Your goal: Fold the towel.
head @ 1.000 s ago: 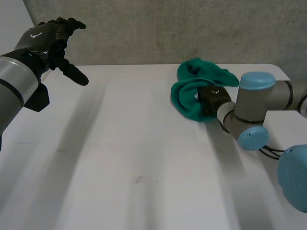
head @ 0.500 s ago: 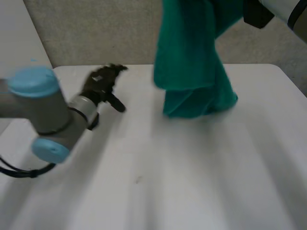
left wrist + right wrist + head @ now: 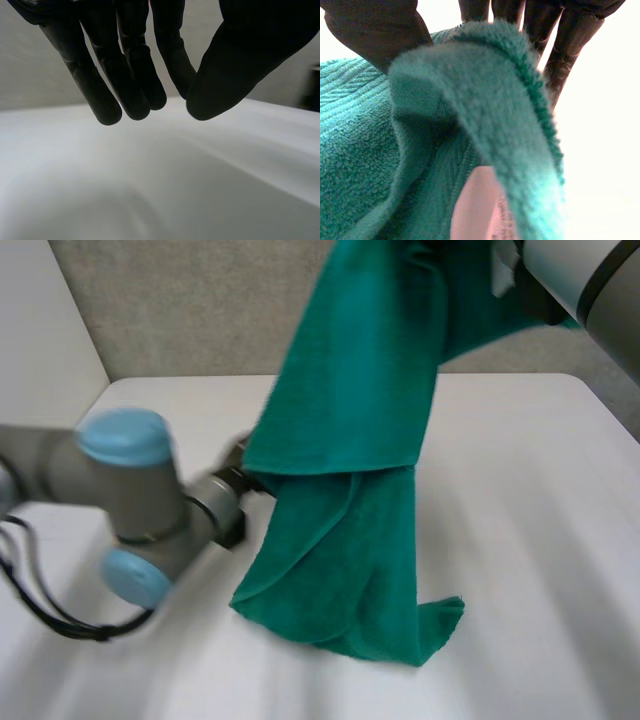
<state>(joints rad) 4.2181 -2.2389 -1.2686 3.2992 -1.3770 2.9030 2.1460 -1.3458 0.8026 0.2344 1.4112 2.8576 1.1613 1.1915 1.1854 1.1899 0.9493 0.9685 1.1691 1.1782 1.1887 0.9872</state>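
Towel [image 3: 350, 420] hanging vertically, top pinched by right robot hand [image 3: 370, 30], left robot hand [image 3: 125, 60] relaxed

High head camera over the table [image 3: 530, 500] — left wrist camera low over it, right against the towel [image 3: 420, 125].

The place is looking like a robot lab or test cell: a bare white table [image 3: 530, 470] is standing against a plain grey speckled wall [image 3: 180, 300], and a grey robot arm [image 3: 130, 485] with light-blue caps is hovering over its left side.
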